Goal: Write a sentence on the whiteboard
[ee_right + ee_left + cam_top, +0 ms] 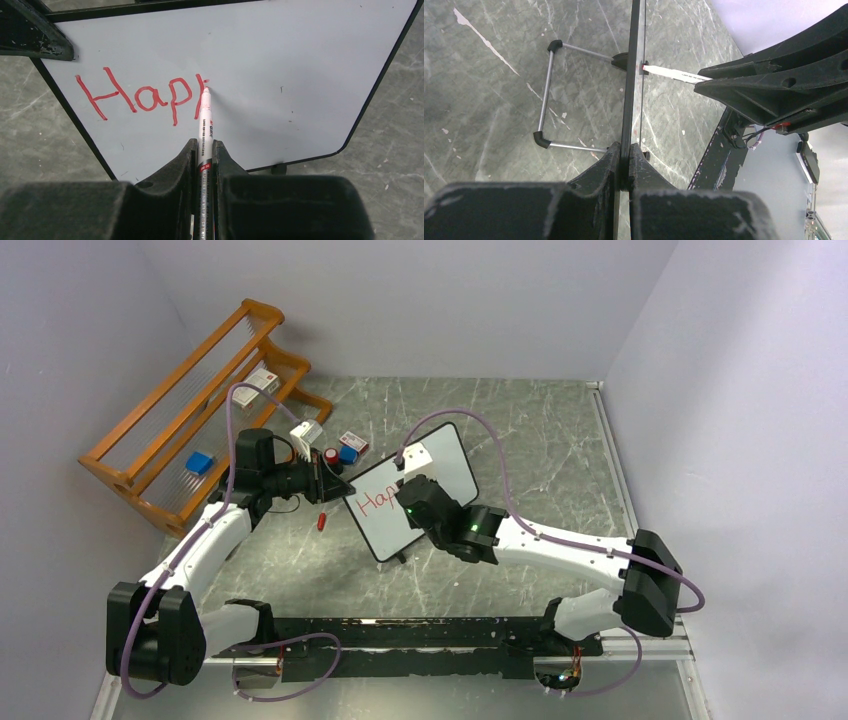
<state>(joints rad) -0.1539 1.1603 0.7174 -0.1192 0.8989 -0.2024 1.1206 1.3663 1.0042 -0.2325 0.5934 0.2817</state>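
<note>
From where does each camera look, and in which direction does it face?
Top external: above, behind the bases, facing down on the grey marbled table; left arm, right arm and the small black-framed whiteboard show.
Left wrist: looks along the left gripper, clamped on the board's edge.
Right wrist: looks along the right gripper, holding a white marker against red lettering.
Shared: both wrist views show board and marker.

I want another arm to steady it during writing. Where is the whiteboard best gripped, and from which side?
Pinch the whiteboard by its black-framed edge on the left arm's side, coming in edge-on, clear of the red lettering. It is a flat panel on a wire stand, so jaws fit over both faces; the left gripper is shut there while the marker in the right gripper writes.
</note>
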